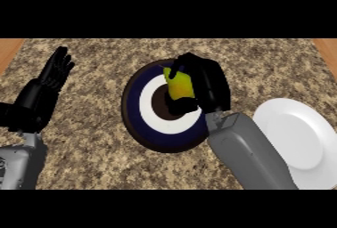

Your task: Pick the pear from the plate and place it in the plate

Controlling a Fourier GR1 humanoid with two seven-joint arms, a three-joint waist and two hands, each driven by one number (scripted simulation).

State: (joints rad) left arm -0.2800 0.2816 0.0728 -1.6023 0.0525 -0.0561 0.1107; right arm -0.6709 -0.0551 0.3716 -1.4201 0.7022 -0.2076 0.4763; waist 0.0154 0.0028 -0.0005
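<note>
While curled around the pear (179, 84), right hand (205, 82) over dark ringed plate (141, 133), white plate (296, 133) beside

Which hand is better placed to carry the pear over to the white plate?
The right hand: it is curled round the pear, with the white plate on its side. The left hand rests open.

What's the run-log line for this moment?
right hand: curled round pear | over dark ringed plate | white plate: bare | left hand: open, resting
</note>
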